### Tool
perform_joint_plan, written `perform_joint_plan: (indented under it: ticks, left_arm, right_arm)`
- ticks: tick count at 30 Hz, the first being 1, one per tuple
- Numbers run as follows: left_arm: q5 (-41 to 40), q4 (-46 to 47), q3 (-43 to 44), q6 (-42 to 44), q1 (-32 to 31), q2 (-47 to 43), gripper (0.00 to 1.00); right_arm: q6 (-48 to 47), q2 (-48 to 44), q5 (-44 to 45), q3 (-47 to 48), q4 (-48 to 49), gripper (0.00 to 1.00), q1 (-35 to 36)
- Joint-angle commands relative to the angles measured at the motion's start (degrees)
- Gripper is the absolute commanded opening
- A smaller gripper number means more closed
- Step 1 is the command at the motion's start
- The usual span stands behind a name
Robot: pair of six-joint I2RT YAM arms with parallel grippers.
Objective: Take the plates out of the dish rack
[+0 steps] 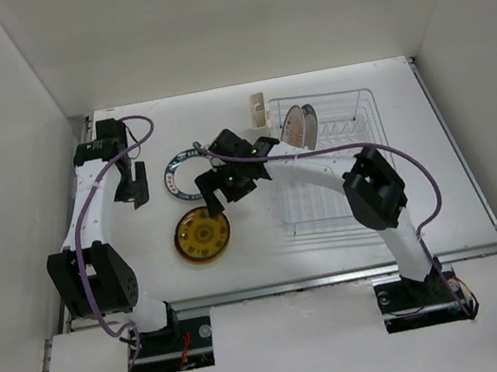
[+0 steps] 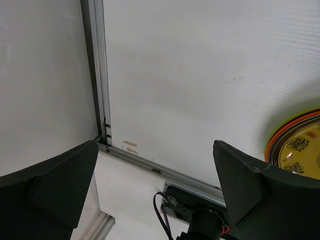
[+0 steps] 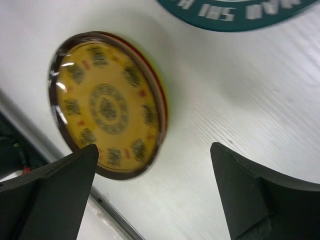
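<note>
The clear wire dish rack (image 1: 345,188) sits on the right of the table. Two plates (image 1: 299,127) stand on edge in its far left slots, one pale with orange, one brownish. An amber patterned plate (image 1: 201,236) lies on top of a stack on the table; it also shows in the right wrist view (image 3: 107,105) and in the left wrist view (image 2: 300,147), where green and orange rims sit under it. A white plate with a dark teal rim (image 1: 176,175) lies flat behind it. My right gripper (image 1: 223,193) (image 3: 154,150) is open and empty, between these two plates. My left gripper (image 1: 138,188) (image 2: 155,145) is open and empty, left of them.
A small cream cup holder (image 1: 259,112) hangs at the rack's far left corner. White walls enclose the table on three sides. An aluminium rail (image 2: 97,75) runs along the left edge. The right arm's link (image 1: 379,187) reaches over the rack's near part.
</note>
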Motion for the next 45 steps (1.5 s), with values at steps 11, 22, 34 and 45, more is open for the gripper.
perform_joint_plan:
  ticks: [11, 22, 34, 45]
  left_arm:
    - [-0.08, -1.29, 1.54, -0.67, 0.14, -0.01, 1.00]
    - [0.45, -1.81, 2.16, -0.67, 0.14, 0.52, 1.00]
    - [0.98, -2.34, 1.63, -0.14, 0.14, 1.04, 1.00]
    - [0.98, -2.34, 1.01, -0.67, 0.14, 1.05, 1.00]
  right_arm:
    - [5.36, -27.14, 40.27, 7.76, -15.10, 1.00, -15.11]
    - [8.44, -25.05, 36.42, -3.85, -11.62, 0.64, -30.25]
    - [9.58, -25.14, 32.11, -8.61, -7.10, 0.55, -30.25]
    - [10.56, -33.04, 44.41, -8.08, -11.76, 0.53, -27.88]
